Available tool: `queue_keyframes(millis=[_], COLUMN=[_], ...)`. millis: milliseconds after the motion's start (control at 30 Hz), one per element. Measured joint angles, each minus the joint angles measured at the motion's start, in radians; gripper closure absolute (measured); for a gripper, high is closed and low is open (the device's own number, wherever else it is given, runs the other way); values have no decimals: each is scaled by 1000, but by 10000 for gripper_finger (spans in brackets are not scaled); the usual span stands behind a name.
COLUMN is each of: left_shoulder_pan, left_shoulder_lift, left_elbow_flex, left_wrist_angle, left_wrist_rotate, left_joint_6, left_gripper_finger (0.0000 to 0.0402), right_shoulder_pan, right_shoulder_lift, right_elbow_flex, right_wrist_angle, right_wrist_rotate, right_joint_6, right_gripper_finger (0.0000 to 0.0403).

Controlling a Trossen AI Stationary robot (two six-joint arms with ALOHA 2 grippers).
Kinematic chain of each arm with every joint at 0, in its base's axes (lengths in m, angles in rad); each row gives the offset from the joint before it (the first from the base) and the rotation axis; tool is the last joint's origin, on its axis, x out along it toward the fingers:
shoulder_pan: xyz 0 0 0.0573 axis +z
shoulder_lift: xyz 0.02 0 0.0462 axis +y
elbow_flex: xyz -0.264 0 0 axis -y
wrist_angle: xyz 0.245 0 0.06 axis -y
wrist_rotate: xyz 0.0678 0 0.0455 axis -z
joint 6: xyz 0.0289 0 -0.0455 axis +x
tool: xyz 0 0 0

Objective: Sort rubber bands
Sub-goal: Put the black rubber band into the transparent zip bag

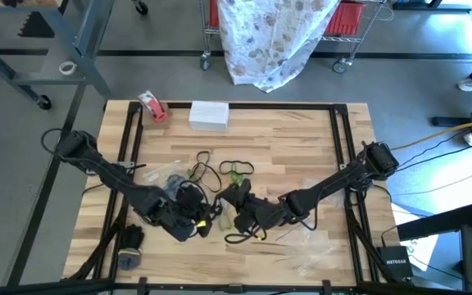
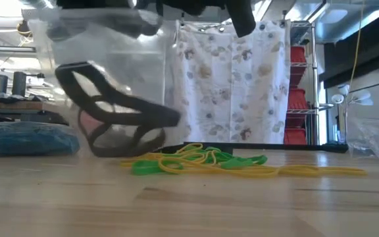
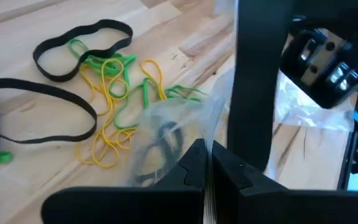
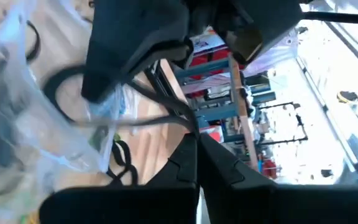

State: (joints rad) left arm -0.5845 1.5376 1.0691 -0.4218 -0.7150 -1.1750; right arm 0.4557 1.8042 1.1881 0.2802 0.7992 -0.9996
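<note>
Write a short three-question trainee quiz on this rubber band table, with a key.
1. True or false: the left tool is shut on the edge of a clear plastic bag.
2. Which colours lie tangled in the loose rubber bands on the wooden table? A) red and white B) yellow and green C) pink and orange
3. Fill in: the red-and-white tape roll sits near the table's far ____ corner in the high view.

Key: 1 true; 2 B; 3 left.

Pale matt wooden tabletop (image 1: 301, 156), clear glossy plastic bag (image 3: 185, 124), matt rubber bands (image 3: 114, 93)
</note>
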Motion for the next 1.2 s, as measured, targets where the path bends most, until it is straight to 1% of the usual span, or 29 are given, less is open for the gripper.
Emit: queue_keyframes(millis=[100, 200, 267, 400, 467, 567, 700, 800, 933, 1067, 1133, 1200], left_shoulder_pan=[6, 17, 27, 45, 46, 50, 56, 58, 63, 70, 70, 66], left_shoulder_lift=[-15, -21, -23, -25, -25, -25, -25, -25, -25, -25, -25, -25], left_elbow_flex=[0, 0, 0, 0, 0, 0, 0, 0, 0, 0, 0, 0], left_wrist_angle=[-4, -1, 5, 37, 61, 81, 85, 86, 92, 101, 116, 138], left_wrist_rotate=[-1, -2, -1, -2, -2, -2, -2, -2, -2, -2, -2, -2], left_joint_6=[3, 11, 27, 57, 73, 87, 92, 97, 109, 128, 139, 162], left_gripper_finger=[400, 400, 400, 400, 400, 400, 400, 400, 400, 400, 400, 400], right_shoulder_pan=[5, 17, 18, 16, 15, 5, -7, -6, -5, -13, -24, -38], right_shoulder_lift=[0, 0, 0, 0, 8, 18, 30, 33, 33, 33, 34, 34], right_elbow_flex=[0, 0, 0, 0, 0, 0, 1, 1, 1, 1, 1, 1], right_wrist_angle=[0, -1, -5, -58, -61, -64, -58, -40, -17, -1, -8, -11], right_wrist_rotate=[0, -22, -67, -196, -229, -245, -342, -368, -432, -562, -574, -541], right_joint_6=[-23, -29, -29, -28, -18, 57, 183, 200, 210, 248, 289, 361], right_gripper_finger=[398, 398, 398, 398, 398, 398, 398, 398, 398, 398, 398, 398])
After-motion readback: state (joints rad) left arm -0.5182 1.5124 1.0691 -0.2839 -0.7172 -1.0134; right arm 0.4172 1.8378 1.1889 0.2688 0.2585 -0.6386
